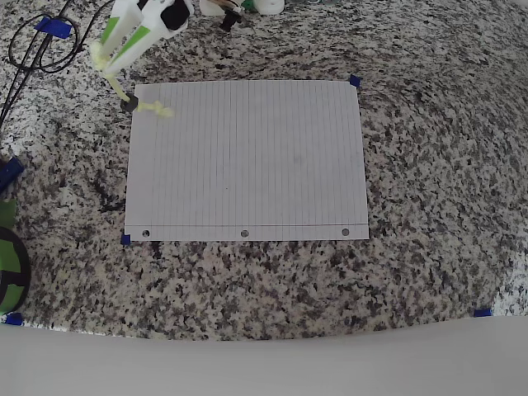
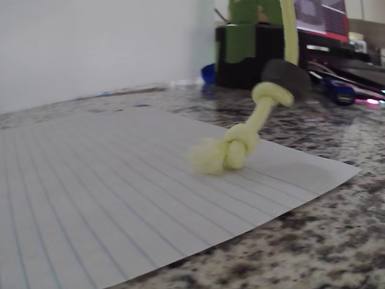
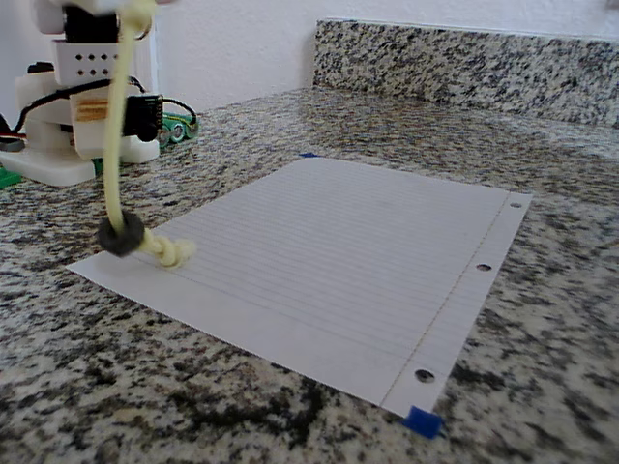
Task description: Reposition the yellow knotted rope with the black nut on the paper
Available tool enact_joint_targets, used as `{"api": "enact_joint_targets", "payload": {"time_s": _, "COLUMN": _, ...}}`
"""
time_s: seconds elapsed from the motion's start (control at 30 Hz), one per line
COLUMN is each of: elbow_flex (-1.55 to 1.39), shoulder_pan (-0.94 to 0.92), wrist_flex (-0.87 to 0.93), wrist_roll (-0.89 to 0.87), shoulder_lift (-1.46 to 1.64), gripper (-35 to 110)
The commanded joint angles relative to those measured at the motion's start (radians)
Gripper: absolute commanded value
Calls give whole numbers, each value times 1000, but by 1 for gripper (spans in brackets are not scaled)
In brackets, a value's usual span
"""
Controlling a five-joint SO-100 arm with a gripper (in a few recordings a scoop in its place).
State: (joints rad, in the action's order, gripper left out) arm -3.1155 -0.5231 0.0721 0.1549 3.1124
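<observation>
Overhead, the white and green two-finger gripper (image 1: 106, 59) sits at the top left, past the upper left corner of the large white lined sheet of paper (image 1: 247, 157), which lies flat on the speckled granite counter (image 1: 429, 206) with its three punched holes along the near edge. From the fingertips the thin pale yellow knotted rope (image 1: 124, 89) runs down toward that corner; the small black ring-shaped nut (image 1: 129, 104) sits at the paper's edge, and the frayed knotted end lies just inside on the sheet. The fixed view adds what the overhead flattens: the rope (image 3: 117, 145) hangs nearly straight down from above, the nut (image 3: 121, 235) rests low against the lower knot, and the tail bends sideways onto the paper (image 3: 338, 251). The wrist view shows the close detail: two knots on the rope (image 2: 240, 144), the nut (image 2: 286, 78) raised above the paper (image 2: 90, 180), the frayed tip touching it. The fingers are closed on the rope's upper end.
</observation>
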Motion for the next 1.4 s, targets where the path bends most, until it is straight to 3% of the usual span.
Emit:
{"api": "enact_joint_targets", "payload": {"time_s": 0.0, "elbow_flex": 0, "shoulder_pan": 49, "wrist_flex": 25, "wrist_roll": -9, "shoulder_lift": 26, "gripper": 0}}
{"api": "enact_joint_targets", "payload": {"time_s": 0.73, "elbow_flex": -87, "shoulder_pan": 689, "wrist_flex": 137, "wrist_roll": -8, "shoulder_lift": 132, "gripper": 0}}
{"api": "enact_joint_targets", "payload": {"time_s": 0.9, "elbow_flex": -40, "shoulder_pan": 597, "wrist_flex": 156, "wrist_roll": 5, "shoulder_lift": 138, "gripper": 0}}
{"api": "enact_joint_targets", "payload": {"time_s": 1.1, "elbow_flex": 233, "shoulder_pan": 420, "wrist_flex": 181, "wrist_roll": -5, "shoulder_lift": -18, "gripper": 0}}
{"api": "enact_joint_targets", "payload": {"time_s": 1.37, "elbow_flex": 379, "shoulder_pan": 152, "wrist_flex": -115, "wrist_roll": -115, "shoulder_lift": -295, "gripper": 0}}
